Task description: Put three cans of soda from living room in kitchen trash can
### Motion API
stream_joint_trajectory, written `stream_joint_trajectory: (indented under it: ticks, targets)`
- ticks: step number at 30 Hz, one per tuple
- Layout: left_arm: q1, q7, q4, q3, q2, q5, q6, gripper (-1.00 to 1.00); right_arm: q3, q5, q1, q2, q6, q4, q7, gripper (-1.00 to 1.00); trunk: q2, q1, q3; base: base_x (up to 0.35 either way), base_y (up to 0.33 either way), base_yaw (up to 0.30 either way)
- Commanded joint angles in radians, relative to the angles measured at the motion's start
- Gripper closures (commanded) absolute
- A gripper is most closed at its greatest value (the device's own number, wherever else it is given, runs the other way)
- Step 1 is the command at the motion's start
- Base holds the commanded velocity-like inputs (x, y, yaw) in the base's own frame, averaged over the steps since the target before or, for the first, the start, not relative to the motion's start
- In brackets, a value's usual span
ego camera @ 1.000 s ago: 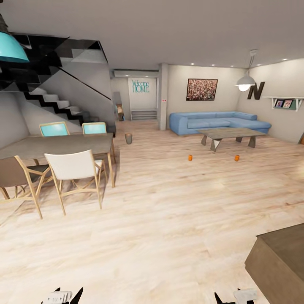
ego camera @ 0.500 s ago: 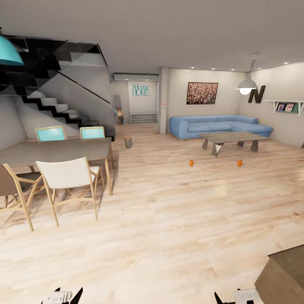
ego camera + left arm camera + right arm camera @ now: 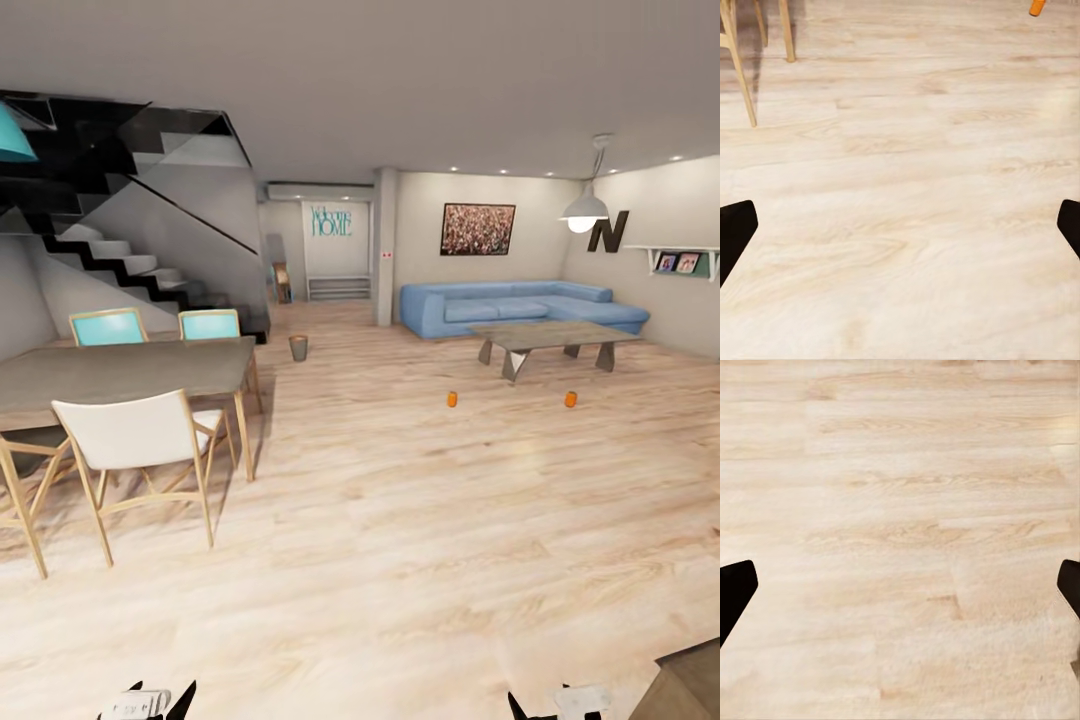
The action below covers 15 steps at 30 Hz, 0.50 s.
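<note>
Open plank floor [image 3: 400, 520]: wide and bare through the middle of the room, from the near edge up to the coffee table and sofa.

Obstacles, left side: dining table [image 3: 130, 368] with a white chair [image 3: 135, 440] at its near edge and two teal chairs [image 3: 150, 325] behind it; chair legs [image 3: 742, 67] stand on the boards. Staircase [image 3: 140, 260] rises behind.

Obstacles, far right: coffee table [image 3: 550, 340] just before the blue sofa [image 3: 510, 305].

Small items on the floor: two orange cans [image 3: 452, 399], well apart, ahead of the coffee table; small bin [image 3: 298, 347] beyond the dining table's corner.

Near right corner: edge of a dark wooden block [image 3: 695, 685].

Corridor between dining table and coffee table: free.
</note>
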State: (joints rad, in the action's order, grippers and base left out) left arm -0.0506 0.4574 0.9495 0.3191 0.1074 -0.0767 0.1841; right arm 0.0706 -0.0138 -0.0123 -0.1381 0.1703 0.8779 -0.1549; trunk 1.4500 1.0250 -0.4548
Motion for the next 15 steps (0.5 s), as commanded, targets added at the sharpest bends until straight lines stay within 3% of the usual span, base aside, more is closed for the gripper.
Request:
stream_joint_trajectory:
  ticks: [1, 15]
  targets:
    - [0.000, 0.000, 0.000, 0.000, 0.000, 0.000, 0.000, -1.00, 0.000, 0.000, 0.000, 0.000, 0.000, 0.000, 0.000, -1.00, 0.000, 0.000, 0.002, 0.295, -0.136, 0.000]
    - [0.000, 0.000, 0.000, 0.000, 0.000, 0.000, 0.000, -1.00, 0.000, 0.000, 0.000, 0.000, 0.000, -0.002, 0.000, -1.00, 0.000, 0.000, 0.022, 0.283, -0.154, 0.000]
